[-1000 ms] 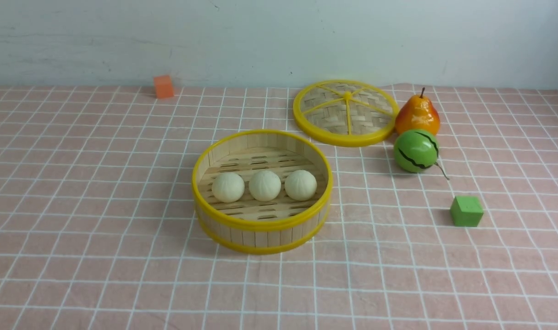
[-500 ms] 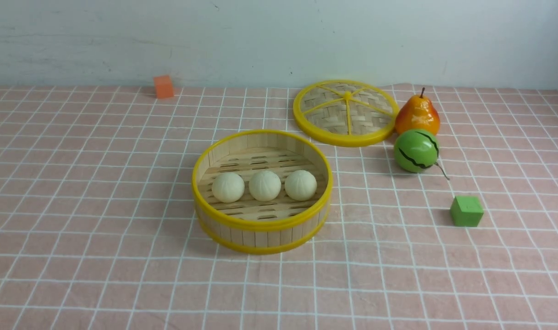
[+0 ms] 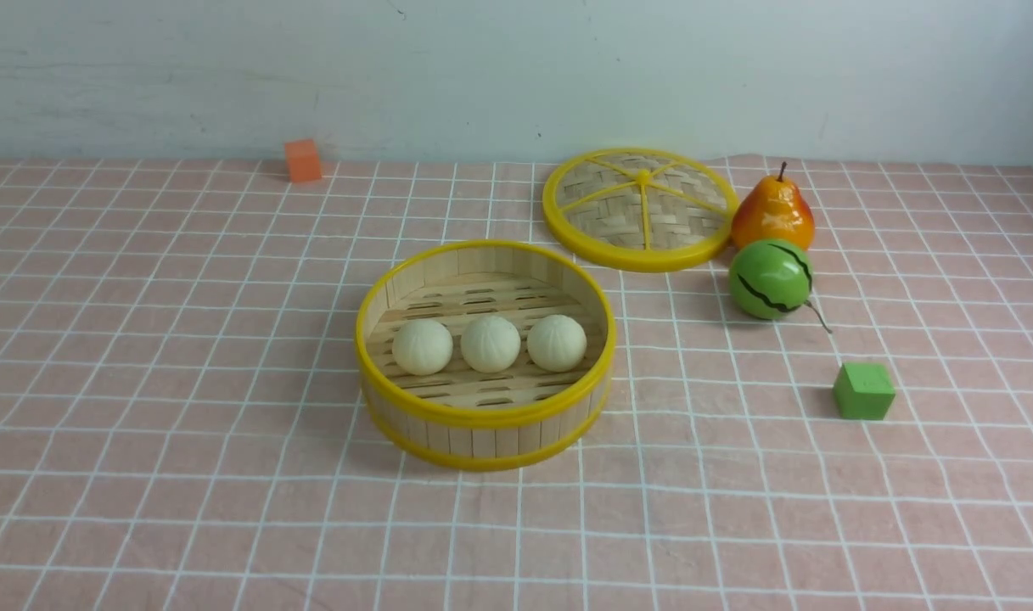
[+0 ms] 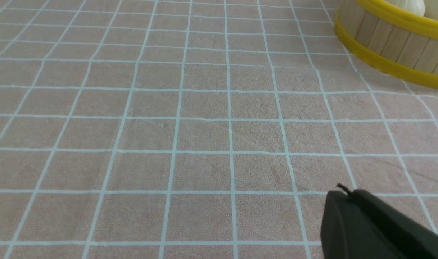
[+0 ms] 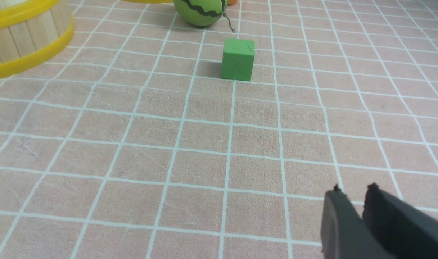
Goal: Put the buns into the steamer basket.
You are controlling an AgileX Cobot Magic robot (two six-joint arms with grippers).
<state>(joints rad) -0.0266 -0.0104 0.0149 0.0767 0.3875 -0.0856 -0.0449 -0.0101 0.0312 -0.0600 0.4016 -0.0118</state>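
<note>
You have all three buns sitting in a row inside the steamer basket at frame centre, your left gripper closed and empty, your right gripper slightly parted with nothing between its jaws.

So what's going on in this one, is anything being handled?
Nothing is being handled. All three buns sit in a row inside the steamer basket. Neither arm shows in the front view. The left gripper is shut and empty above bare cloth; the right gripper holds nothing, its jaws slightly apart, short of the green cube.
</note>
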